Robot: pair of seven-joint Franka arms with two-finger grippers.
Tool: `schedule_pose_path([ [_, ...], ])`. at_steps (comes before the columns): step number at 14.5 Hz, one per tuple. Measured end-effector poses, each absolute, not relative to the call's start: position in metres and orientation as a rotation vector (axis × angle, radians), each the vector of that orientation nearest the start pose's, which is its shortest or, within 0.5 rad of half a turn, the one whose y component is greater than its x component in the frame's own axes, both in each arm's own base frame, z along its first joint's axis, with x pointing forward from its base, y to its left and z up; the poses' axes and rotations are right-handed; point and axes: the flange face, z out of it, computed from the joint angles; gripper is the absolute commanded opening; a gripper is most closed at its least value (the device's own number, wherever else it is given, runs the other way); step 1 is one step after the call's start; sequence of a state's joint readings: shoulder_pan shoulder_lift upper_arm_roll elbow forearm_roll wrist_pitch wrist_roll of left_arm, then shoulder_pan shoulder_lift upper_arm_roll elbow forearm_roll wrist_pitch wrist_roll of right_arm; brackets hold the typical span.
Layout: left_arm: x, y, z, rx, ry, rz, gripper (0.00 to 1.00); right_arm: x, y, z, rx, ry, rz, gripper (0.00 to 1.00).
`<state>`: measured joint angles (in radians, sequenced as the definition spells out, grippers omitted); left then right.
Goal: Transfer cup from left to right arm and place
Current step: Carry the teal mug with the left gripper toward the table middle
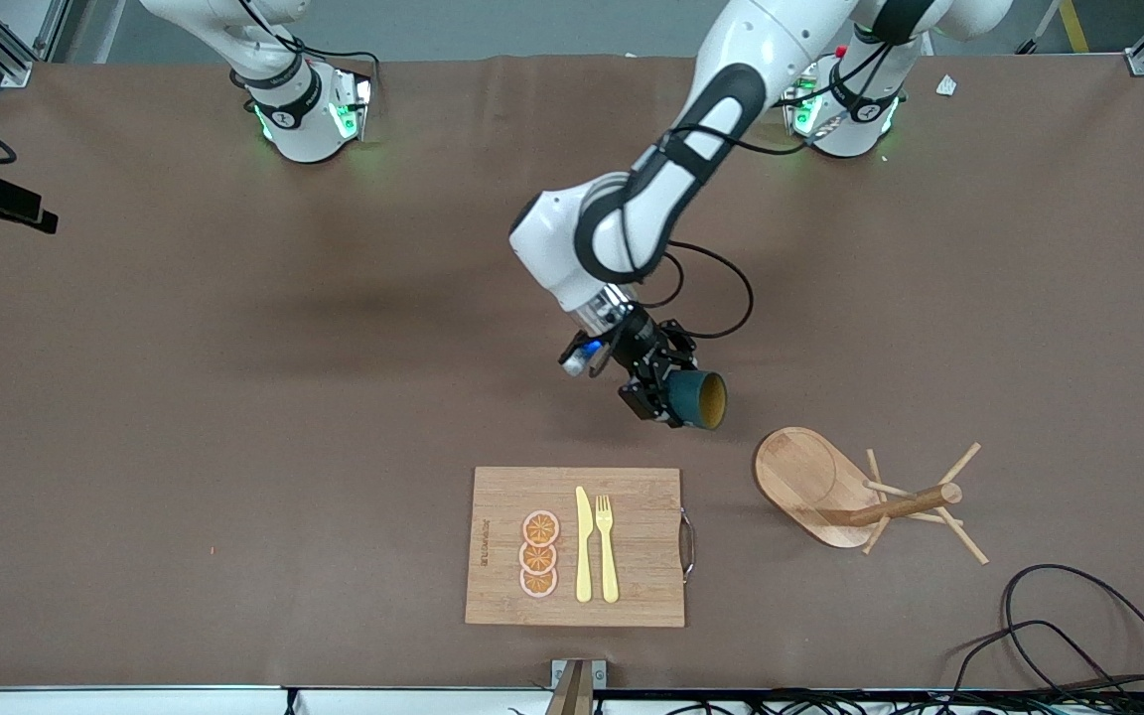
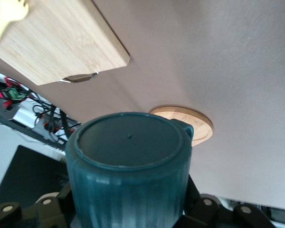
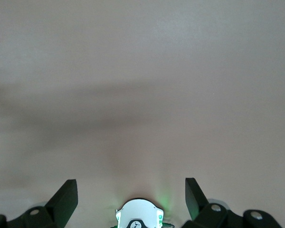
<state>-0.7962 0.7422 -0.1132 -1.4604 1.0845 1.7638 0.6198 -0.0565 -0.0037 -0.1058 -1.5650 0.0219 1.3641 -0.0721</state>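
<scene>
Nearest your front camera lies the cutting board (image 1: 575, 546), close to the table's front edge. Take it as your landmark. On it you see three orange slices (image 1: 539, 554) stacked in a column, with a yellow knife (image 1: 583, 544) and a yellow fork (image 1: 608, 548) beside them; a metal handle (image 1: 688, 544) sits on the board's edge toward the left arm's end.

Beside the board, toward the left arm's end of the table, the wooden peg rack (image 1: 865, 497) stands upright, its oval base (image 2: 192, 123) flat and pegs splayed out. Black cables (image 1: 1069, 636) loop at the table's front edge, well past the rack from the board.

The brown table (image 1: 234, 397) is bare from the board toward the right arm's end, and the stretch between the board and the two arm bases is open apart from the left arm itself.

The left gripper (image 1: 659, 392) hangs over the table just above the board's corner nearest the rack, a little farther from the camera than the board. Its fingers are clamped on the cup (image 1: 696, 397), which lies on its side in the air, tan-orange mouth turned toward the left arm's end. In the left wrist view the cup's (image 2: 128, 175) teal bottom faces the lens, its handle toward the rack's base.

The right gripper (image 3: 131, 199) waits high over bare table near its own base, well apart from the board, fingers (image 3: 66, 197) spread wide and holding nothing.
</scene>
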Motion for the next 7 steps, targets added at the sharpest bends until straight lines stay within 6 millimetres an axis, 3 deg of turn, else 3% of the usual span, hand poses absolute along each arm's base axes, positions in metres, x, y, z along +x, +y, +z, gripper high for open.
schedule_pose_path([
  [7, 0.446, -0.538, 0.199, -0.898, 1.823, 0.264, 0.47, 0.556, -0.132, 0.563, -3.078, 0.262, 0.283, 1.00],
])
